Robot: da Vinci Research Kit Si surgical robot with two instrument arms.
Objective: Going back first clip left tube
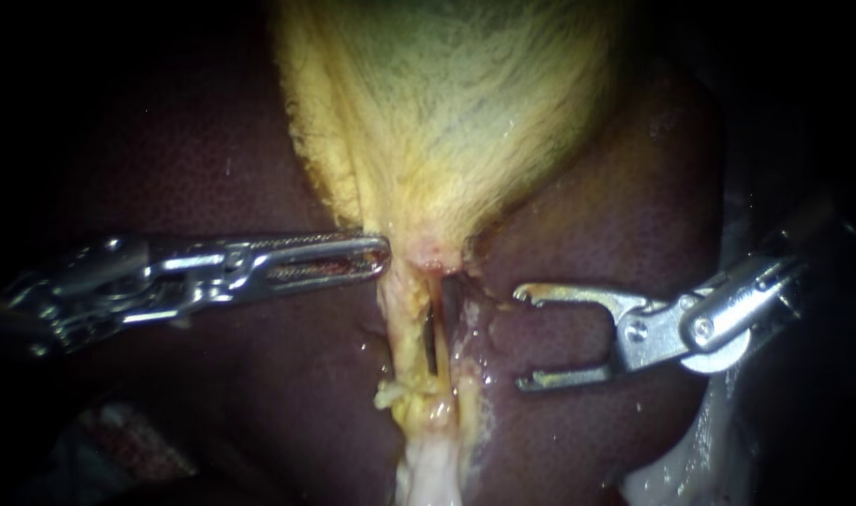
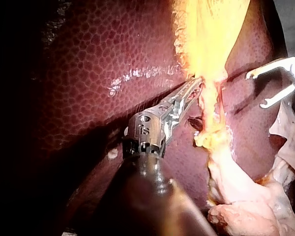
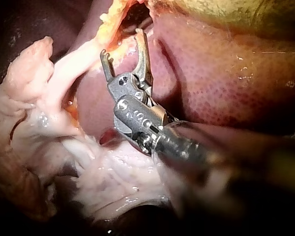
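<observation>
The yellow gallbladder [image 1: 446,112] narrows downward onto the dark liver [image 1: 212,141]. Below its neck run two thin strands with a dark slit between them: the left tube [image 1: 404,328] and the right tube [image 1: 465,361]. My left instrument [image 1: 382,255] comes in level from the left, its long jaws shut on the edge of the gallbladder neck [image 2: 197,86]. My right instrument [image 1: 518,337] stands to the right of the tubes, apart from them. Its hooked jaws are wide open with nothing between them [image 3: 121,43], and it also shows in the left wrist view [image 2: 255,89].
Pale whitish tissue [image 1: 432,468] hangs below the tubes and spreads beside my right instrument's shaft [image 3: 64,64]. Wet liver surface [image 1: 587,234] lies under and behind the open jaws. The edges of the endoscope view are dark.
</observation>
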